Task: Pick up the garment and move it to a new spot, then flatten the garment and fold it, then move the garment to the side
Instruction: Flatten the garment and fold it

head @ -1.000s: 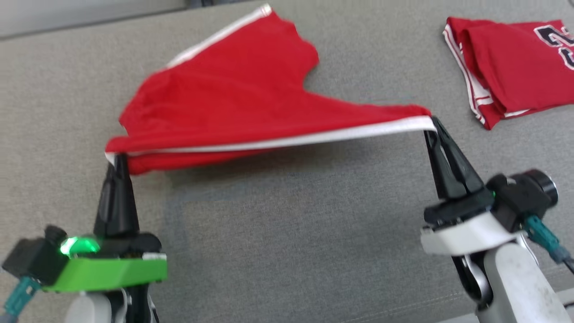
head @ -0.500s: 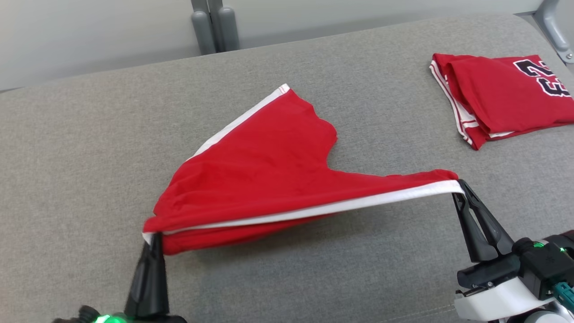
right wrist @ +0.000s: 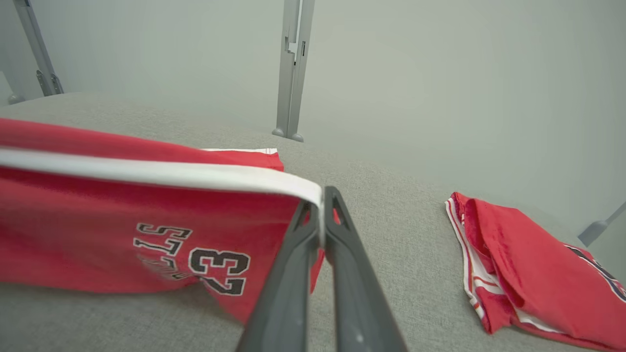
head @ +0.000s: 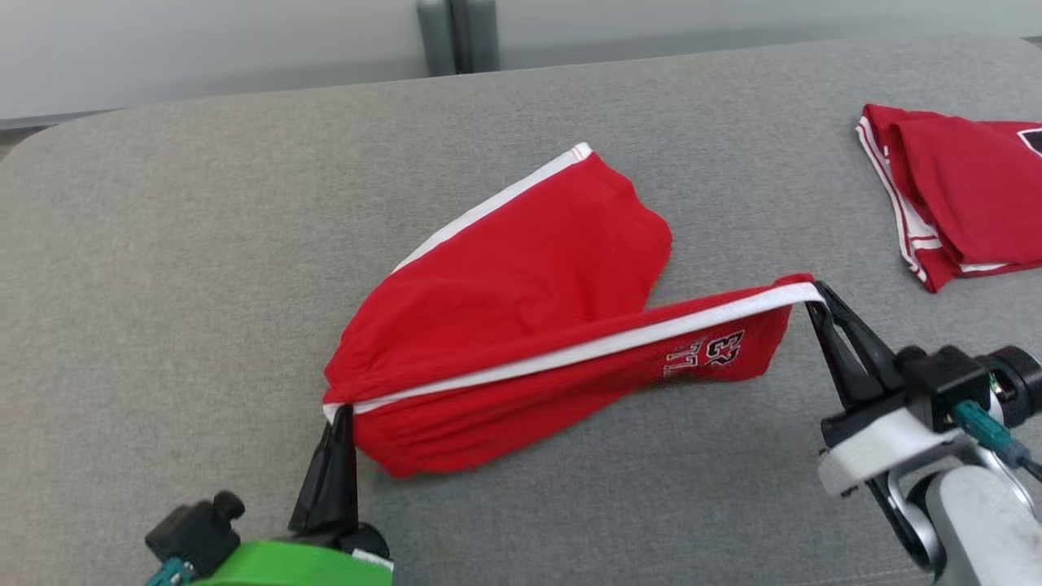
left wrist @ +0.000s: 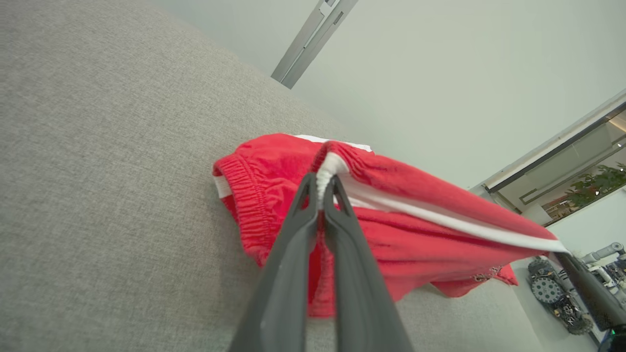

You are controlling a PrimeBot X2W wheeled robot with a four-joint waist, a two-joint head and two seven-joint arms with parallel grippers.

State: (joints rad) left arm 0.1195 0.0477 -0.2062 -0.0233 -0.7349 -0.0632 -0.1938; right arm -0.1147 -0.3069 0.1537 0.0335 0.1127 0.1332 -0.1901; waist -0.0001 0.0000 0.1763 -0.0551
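In the head view, the red shorts (head: 529,285) had sagged since half a second before, the near leg's "23" print now hanging below the white stripe and the far part lying on the grey tabletop (head: 163,244), well apart from the folded jersey (head: 961,195). In the left wrist view, the left tool (left wrist: 323,183) was clamped tight on the waistband's white stripe. In the right wrist view, the right tool (right wrist: 323,195) pinched the stripe's hem end, fingers closed.

Red shorts (head: 521,301), white stripe; grey cushion (head: 163,244).

Long black tapered jaws; green left wrist housing (head: 285,566), white right wrist housing (head: 871,448), teal cable plugs (head: 979,422).
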